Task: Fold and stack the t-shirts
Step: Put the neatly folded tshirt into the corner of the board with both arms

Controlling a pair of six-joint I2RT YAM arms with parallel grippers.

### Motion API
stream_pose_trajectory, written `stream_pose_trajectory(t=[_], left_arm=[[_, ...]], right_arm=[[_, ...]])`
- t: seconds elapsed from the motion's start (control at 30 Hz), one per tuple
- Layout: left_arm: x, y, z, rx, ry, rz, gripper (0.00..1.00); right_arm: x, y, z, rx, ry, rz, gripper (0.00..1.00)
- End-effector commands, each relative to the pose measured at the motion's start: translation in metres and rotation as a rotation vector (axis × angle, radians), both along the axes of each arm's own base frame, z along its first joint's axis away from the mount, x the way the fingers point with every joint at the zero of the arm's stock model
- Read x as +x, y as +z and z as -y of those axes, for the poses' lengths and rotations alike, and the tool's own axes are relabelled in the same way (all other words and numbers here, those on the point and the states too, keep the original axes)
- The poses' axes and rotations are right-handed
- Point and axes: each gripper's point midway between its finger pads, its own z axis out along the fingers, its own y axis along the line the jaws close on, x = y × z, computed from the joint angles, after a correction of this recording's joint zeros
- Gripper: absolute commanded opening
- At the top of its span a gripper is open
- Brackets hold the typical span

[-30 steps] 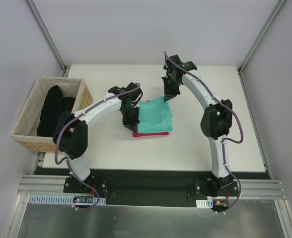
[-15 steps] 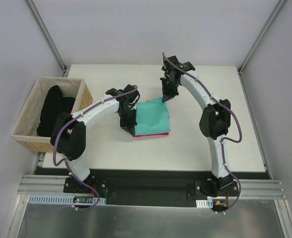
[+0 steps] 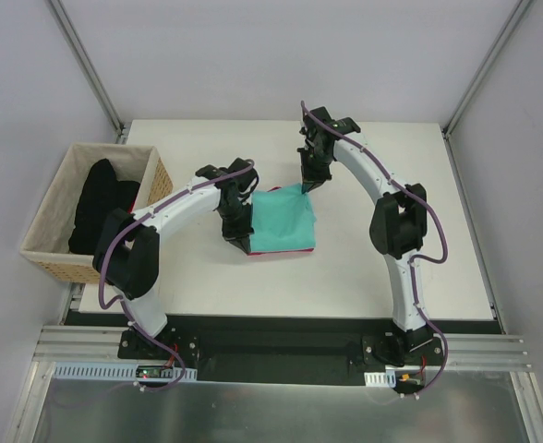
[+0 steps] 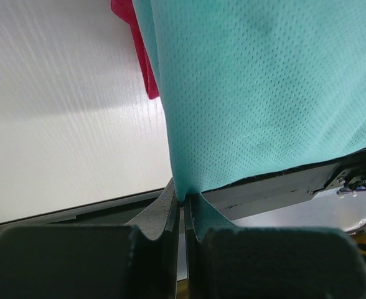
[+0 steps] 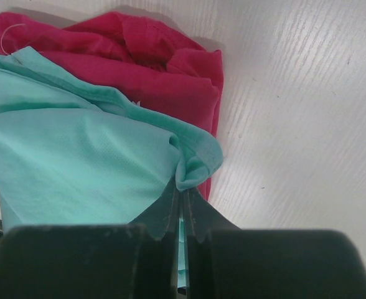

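Note:
The teal t-shirt [image 3: 284, 220] hangs folded from both my grippers over the crimson-pink t-shirt [image 3: 290, 249], which peeks out along its near edge in the middle of the table. My left gripper [image 3: 242, 242] is shut on the teal shirt's near left corner [image 4: 233, 93]; the pink shirt [image 4: 142, 50] shows beside it. My right gripper [image 3: 307, 187] is shut on the teal shirt's far right corner [image 5: 89, 168], above the bunched pink shirt [image 5: 152, 75].
A woven wicker basket [image 3: 59, 258] with dark clothes [image 3: 98, 203] stands off the table's left edge. The white table [image 3: 392, 277] extends right and forward. Metal frame posts [image 3: 91, 65] rise at the back corners.
Both grippers have drawn the teal shirt slightly left, so it now hangs more squarely over the pink shirt; less pink shows at the near edge.

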Motion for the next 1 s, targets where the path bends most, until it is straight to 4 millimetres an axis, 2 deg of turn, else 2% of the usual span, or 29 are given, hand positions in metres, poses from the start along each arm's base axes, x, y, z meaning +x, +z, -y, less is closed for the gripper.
stream_pose_trajectory(t=[0.0,0.67,0.87,0.9,0.97], left_arm=[[-0.004,-0.001,-0.008,0.024,0.016,-0.023,0.0],[0.0,-0.015,-0.004,0.023,-0.008,-0.074,0.02],[0.0,-0.02,-0.004,0.025,-0.006,-0.093,0.13],[0.001,-0.02,-0.004,0.024,-0.007,-0.094,0.19],[0.0,-0.022,-0.004,0.025,-0.008,-0.099,0.25]], right_arm=[[0.002,0.0,0.001,-0.006,-0.008,0.01,0.01],[0.005,-0.012,0.005,-0.016,-0.016,-0.016,0.01],[0.006,-0.019,0.005,-0.02,-0.019,-0.035,0.01],[0.005,-0.022,0.006,-0.023,-0.019,-0.042,0.02],[0.005,-0.023,0.006,-0.027,-0.023,-0.045,0.08]])
